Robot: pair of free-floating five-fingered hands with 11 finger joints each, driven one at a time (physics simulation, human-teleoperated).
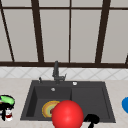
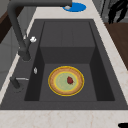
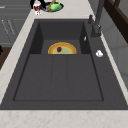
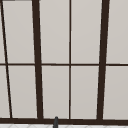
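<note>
One small red piece [image 2: 70, 80] lies in the plate [image 2: 56, 87] inside the sink [image 2: 67, 30].

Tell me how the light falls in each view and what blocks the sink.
Front view: flat even light, no glare; a red ball in the foreground hides part of the plate. Left side view: the sink walls are darker than its floor. Upper view: window panes evenly pale, no reflections.

Big window [image 1: 70, 32] behind the sink: pale panes, dark brown frame bars, dark sill. Light tiled backsplash [image 1: 25, 73] below it. Beige marbled counter [image 1: 15, 90] surrounds a dark grey sink [image 1: 100, 110] with 1 deep basin and a drainboard, black faucet [image 1: 56, 71] at the back edge. Brown wood floor [image 2: 117, 37] alongside.
</note>
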